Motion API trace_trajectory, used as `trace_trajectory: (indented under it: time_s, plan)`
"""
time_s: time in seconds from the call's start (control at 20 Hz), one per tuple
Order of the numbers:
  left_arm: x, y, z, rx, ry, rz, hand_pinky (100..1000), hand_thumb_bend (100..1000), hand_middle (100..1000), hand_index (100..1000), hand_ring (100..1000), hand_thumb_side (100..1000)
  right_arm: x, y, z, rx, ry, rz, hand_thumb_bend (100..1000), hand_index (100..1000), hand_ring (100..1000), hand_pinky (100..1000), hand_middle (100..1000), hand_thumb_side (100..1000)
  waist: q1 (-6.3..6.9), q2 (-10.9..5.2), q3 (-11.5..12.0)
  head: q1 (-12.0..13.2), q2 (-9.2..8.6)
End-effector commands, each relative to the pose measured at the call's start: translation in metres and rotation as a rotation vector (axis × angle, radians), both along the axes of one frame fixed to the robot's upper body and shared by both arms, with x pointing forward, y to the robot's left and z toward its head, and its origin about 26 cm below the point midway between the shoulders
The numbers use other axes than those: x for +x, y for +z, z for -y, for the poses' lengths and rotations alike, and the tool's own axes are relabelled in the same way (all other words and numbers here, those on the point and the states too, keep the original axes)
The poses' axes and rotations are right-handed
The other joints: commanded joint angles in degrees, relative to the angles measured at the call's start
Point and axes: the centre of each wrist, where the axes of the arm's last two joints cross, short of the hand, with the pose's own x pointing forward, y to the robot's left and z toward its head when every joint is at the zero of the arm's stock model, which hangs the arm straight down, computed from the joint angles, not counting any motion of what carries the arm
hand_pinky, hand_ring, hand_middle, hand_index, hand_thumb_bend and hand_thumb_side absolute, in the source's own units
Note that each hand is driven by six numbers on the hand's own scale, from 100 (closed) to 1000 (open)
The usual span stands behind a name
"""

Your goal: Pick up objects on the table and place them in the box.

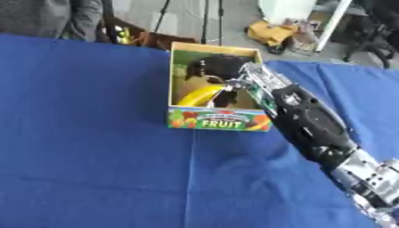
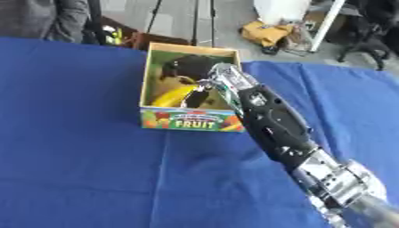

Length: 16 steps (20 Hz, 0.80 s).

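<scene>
We are judging the yellow banana (image 1: 199,95) to be light, smooth and easily bruised, best taken around its middle rather than its tips. It is lying inside the fruit box (image 1: 221,120), leaning toward the box's front-left, with our right hand (image 1: 212,67) reaching in over it from the box's right rim. The dark fingers are curling down just behind the banana, though we cannot tell whether they are pinching it or merely touching.
</scene>
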Motion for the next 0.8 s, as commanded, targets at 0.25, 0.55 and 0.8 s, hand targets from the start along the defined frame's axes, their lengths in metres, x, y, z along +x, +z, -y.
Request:
trace_trajectory:
  time_s: [0.25,0.55,0.8]
  plan:
    - [0.000,0.007,0.000,0.002,-0.002,0.024,644,266,603,651,648,1000,-0.007,0.019,0.018,0.176,-0.009,0.006,480,887,837,752,822,686,0.84,-1.50,-1.43,0.52,0.33]
    - [-0.002,0.004,-0.004,0.000,0.013,0.016,644,267,603,651,647,1000,-0.023,0.038,0.026,0.486,0.049,0.017,408,891,825,744,762,656,1.55,-2.20,-4.02,1.66,0.80]
    - [-0.004,0.000,-0.007,-0.007,0.029,0.003,644,269,603,651,647,1000,-0.042,0.055,0.027,0.727,0.098,0.058,369,879,796,725,705,634,2.48,-3.08,-7.03,2.73,1.50]
